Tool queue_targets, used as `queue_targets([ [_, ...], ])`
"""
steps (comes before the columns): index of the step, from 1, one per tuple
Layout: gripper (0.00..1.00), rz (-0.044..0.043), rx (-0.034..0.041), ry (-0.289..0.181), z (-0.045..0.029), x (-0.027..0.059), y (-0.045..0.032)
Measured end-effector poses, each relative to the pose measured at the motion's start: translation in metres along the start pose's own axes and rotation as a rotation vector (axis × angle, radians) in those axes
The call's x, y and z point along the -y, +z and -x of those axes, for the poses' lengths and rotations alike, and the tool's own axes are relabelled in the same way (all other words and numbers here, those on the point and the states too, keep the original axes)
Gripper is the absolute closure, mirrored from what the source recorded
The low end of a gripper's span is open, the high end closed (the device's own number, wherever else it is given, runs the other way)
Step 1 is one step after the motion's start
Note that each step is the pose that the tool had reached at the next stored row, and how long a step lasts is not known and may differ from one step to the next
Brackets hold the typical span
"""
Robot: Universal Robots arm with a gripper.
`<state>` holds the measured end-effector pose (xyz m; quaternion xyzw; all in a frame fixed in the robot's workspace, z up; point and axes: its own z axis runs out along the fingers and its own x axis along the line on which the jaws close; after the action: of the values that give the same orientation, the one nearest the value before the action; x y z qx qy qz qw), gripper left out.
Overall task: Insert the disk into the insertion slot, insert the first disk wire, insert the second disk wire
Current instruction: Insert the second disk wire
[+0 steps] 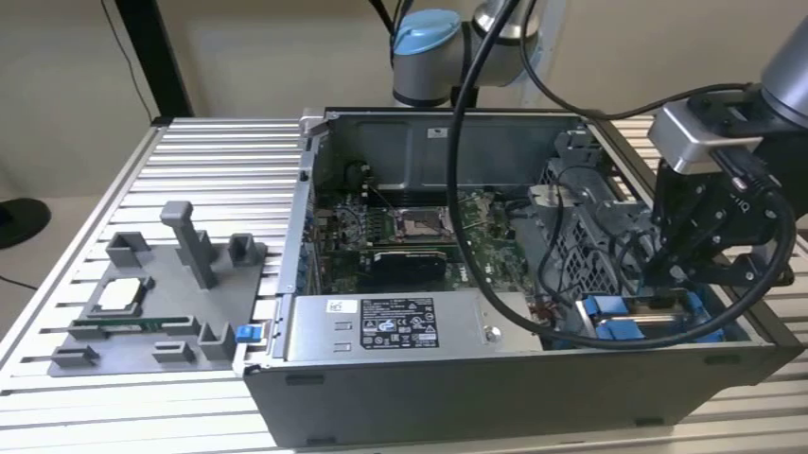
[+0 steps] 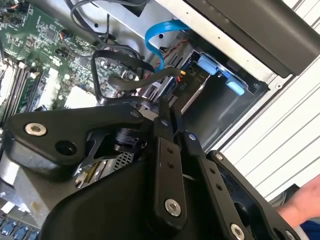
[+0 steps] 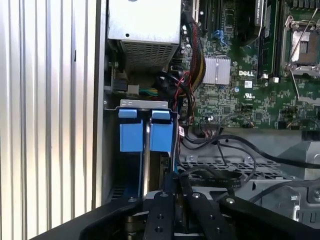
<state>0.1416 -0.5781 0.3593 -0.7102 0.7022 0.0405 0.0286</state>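
**Disk in slot, wire work at the bay**

Disk looks seated in the slot: in the first wrist view its silver edge stands on end between the two blue carrier tabs, down inside the grey bay. So step one reads as done, judging by how it sits.

Wires: can't confirm either one is plugged. In the second wrist view a blue ribbon cable loops above the bay and a dark connector sits at the disk's end, just past the end effector. Whether that connector is home or only at the port, I can't tell.

End effector: links drawn close together right over the disk end of the slot. It looks narrow and may be pinching a wire, but the tips are hidden behind its own body, so I can't tell what it holds, if anything.

View differences:
- Exterior view places the end effector low in the case corner beside the power supply, with blue carrier parts just under it. It also takes in the grey parts fixture on the worktop, right beside the case.
- First wrist view gives the straight look down the slot, plus the motherboard beside the slot.
- Second wrist view has the cable run, and a person's hand outside the case wall.
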Motion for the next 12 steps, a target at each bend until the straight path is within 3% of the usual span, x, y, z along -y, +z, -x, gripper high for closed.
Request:
queue_targets([
  [12, 1.0, -0.0044, -0.0035, 0.0, -0.0036, 0.0003, 0.0071],
])
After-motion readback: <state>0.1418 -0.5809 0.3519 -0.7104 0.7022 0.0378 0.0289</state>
